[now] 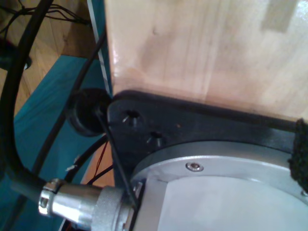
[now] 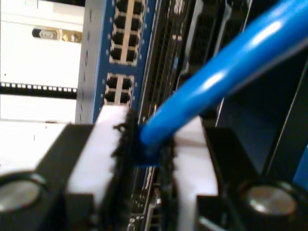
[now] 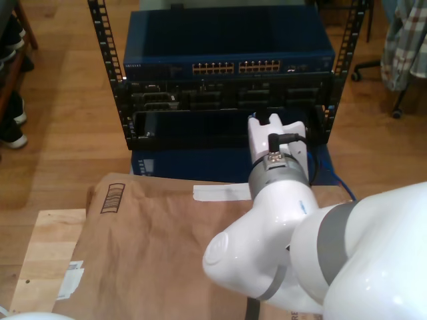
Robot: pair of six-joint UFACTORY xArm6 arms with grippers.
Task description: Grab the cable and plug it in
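One tool matters here: my second tool is clamped on the blue Ethernet cable, which runs from the pads toward two o'clock in the second wrist view; its plug is hidden. At eleven o'clock beyond the pads stands the blue network switch with its port rows, near and unobstructed. My first tool is open; its camera faces a wooden bench.
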